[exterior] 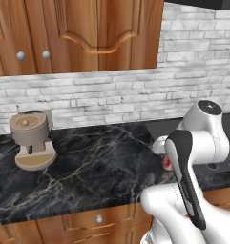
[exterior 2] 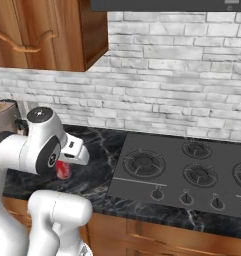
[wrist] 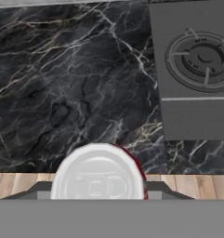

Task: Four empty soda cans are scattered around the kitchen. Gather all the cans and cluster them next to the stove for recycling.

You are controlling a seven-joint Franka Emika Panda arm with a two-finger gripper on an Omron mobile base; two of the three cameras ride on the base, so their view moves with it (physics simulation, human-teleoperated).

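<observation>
A red soda can (wrist: 98,174) with a silvery top sits between my fingertips, and my gripper (wrist: 98,191) is shut on it. The same soda can (exterior 2: 63,170) shows as a red patch under the hand (exterior 2: 72,152), above the black marble counter just left of the stove (exterior 2: 187,170). From the left side only a sliver of the soda can (exterior: 167,164) peeks past the arm. The stove (wrist: 197,69) is a flat dark cooktop with round burner grates, to the right of the can.
A beige round coffee machine (exterior: 31,140) stands on the counter (exterior: 97,167) far to the left. Wood wall cabinets (exterior: 78,33) hang above it. The counter's front edge and wood floor (wrist: 20,183) lie just below the can.
</observation>
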